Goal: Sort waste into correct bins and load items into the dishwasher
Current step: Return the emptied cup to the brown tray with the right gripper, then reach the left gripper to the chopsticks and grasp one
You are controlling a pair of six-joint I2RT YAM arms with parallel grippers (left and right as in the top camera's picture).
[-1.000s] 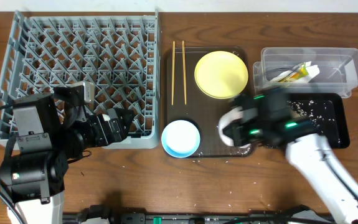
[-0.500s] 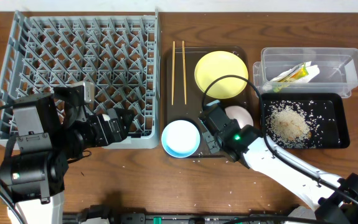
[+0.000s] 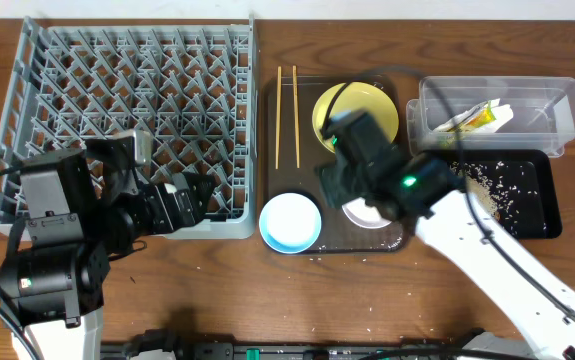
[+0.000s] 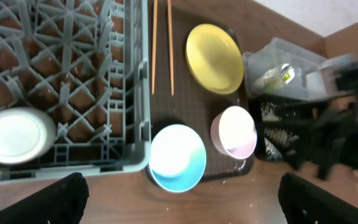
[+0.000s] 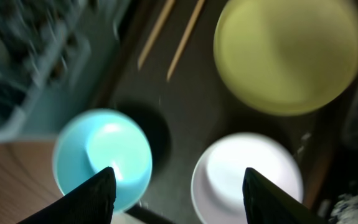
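Overhead, dishwasher: one grey rack (image 3: 132, 90) on the left of the tabletop (image 3: 217, 290).
Overhead, serving tray: one dark brown tray (image 3: 302, 180) just right of the rack.
Overhead, chopsticks: two (image 3: 287, 115), side by side on the brown tray's left part.
Overhead, yellow plate: one (image 3: 372, 105), at the tray's far right corner, partly under the right arm (image 3: 467, 230).
Overhead, bowls: two. The light blue bowl (image 3: 290, 221) sits at the tray's near left corner; only a sliver of the white bowl (image 3: 365, 214) shows below the right arm.
Overhead, bins: two. A clear tub (image 3: 547, 100) is at far right, with a black tray (image 3: 537, 215) just in front of it.
Overhead, waste: one snack wrapper (image 3: 467, 120) and white paper (image 3: 504, 113) lie in the clear tub; rice scraps (image 3: 502, 182) are scattered in the black tray, partly hidden by the arm.
Overhead, left arm: one (image 3: 57, 240), at the rack's near edge.
Left wrist, left gripper (image 4: 180, 186): spread wide, nothing between the fingers, above the rack's near wall and the blue bowl.
Left wrist, small white cup: one (image 4: 15, 135), inside the rack near its front wall.
Left wrist, other things: both bowls, the plate and both chopsticks are in view on the brown tray; the right arm is a dark blur at right.
Right wrist, right gripper (image 5: 179, 174): part open and empty, above the brown tray between the two bowls.
Right wrist, picture: blurred. It shows the blue bowl at lower left, the white bowl at lower right, and the plate and chopsticks beyond.
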